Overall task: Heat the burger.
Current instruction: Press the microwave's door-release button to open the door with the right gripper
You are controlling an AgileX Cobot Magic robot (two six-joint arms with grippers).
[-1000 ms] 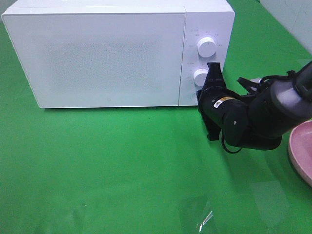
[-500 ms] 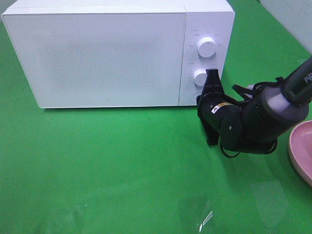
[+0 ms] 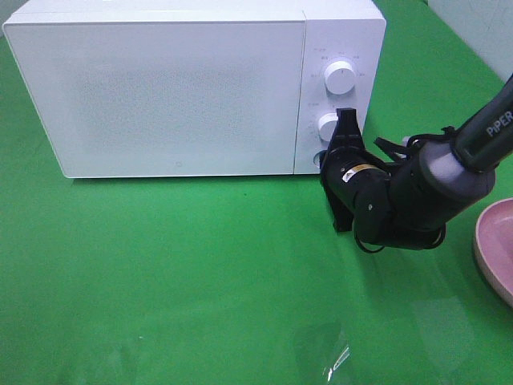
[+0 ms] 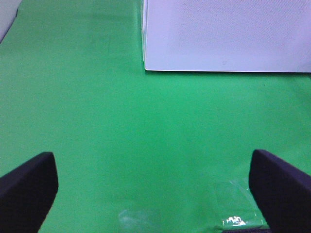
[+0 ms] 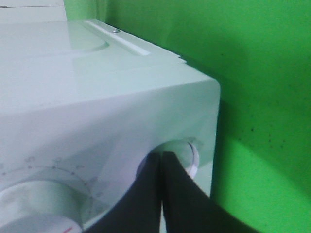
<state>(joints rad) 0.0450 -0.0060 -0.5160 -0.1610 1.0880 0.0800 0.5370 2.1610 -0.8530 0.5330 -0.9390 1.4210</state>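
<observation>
Green cloth (image 4: 97,121) below: pressing clenched right gripper (image 5: 162,162) against white boxy microwave's (image 3: 176,88) round button (image 5: 188,151), clear only from right wrist; hovering left gripper (image 4: 155,194) splayed wide, left wrist alone showing; burger's place: cannot tell.

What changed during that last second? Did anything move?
The shut right claw edged left, closer to the microwave. Its tips now meet the round button under the knobs. Nothing was grabbed or let go. The microwave door stayed closed and the pink dish did not move.
</observation>
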